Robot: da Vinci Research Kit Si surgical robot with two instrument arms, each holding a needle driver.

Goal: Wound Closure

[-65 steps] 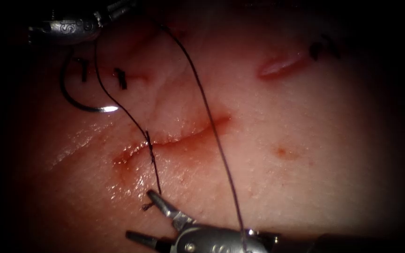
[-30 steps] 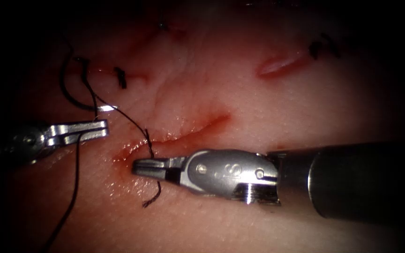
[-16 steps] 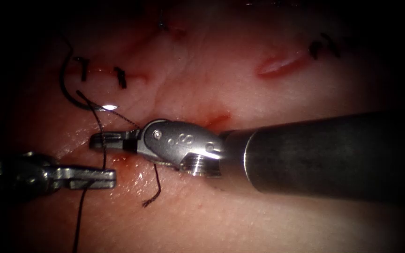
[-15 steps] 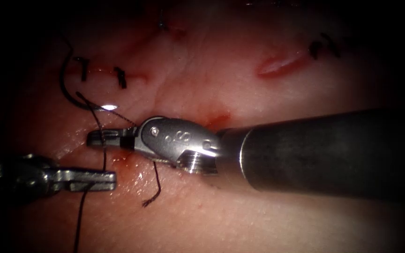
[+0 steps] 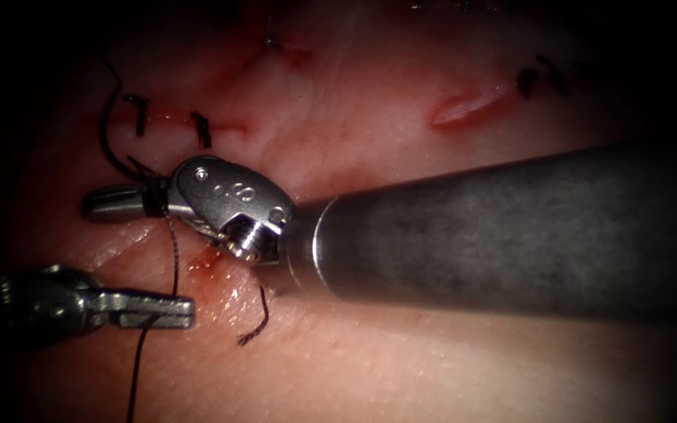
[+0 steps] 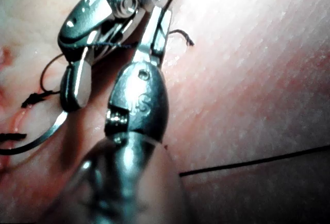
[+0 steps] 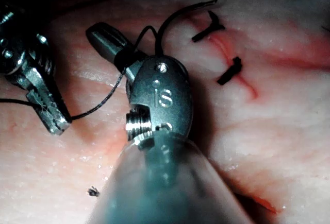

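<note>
– Right hand (image 5: 107, 202), status?
– Mine, in from the right, lying low over the tissue (image 5: 401, 368) and pointing left. Jaws together. Thread (image 5: 172, 251) is wrapped round them at their base, close to the hinge; same in the right wrist view (image 7: 105, 38). Can't tell whether anything is pinched between them.
– Left hand (image 5: 174, 309)?
– Near-left, jaws clamped on the thread. The strand drops from the wrap on my right hand, passes through the left jaws and runs off toward the near edge.
– Needle (image 5: 103, 141)?
– Lying on the tissue, left and far of the cut (image 5: 197, 270). Its dark curve runs under my right hand. Not in the tissue as far as I can see. In the left wrist view it (image 6: 41, 139) comes out from beneath the right jaws. Grasped or not: can't tell.
– Cut?
– Mostly hidden under my right shaft. Its left end shows with red fluid (image 5: 217, 254), between the two hands.
– Other stuff?
– Frayed thread end (image 5: 256, 325) near the cut, on the near side. Two dark old stitches (image 5: 201, 129) far-left.
</note>
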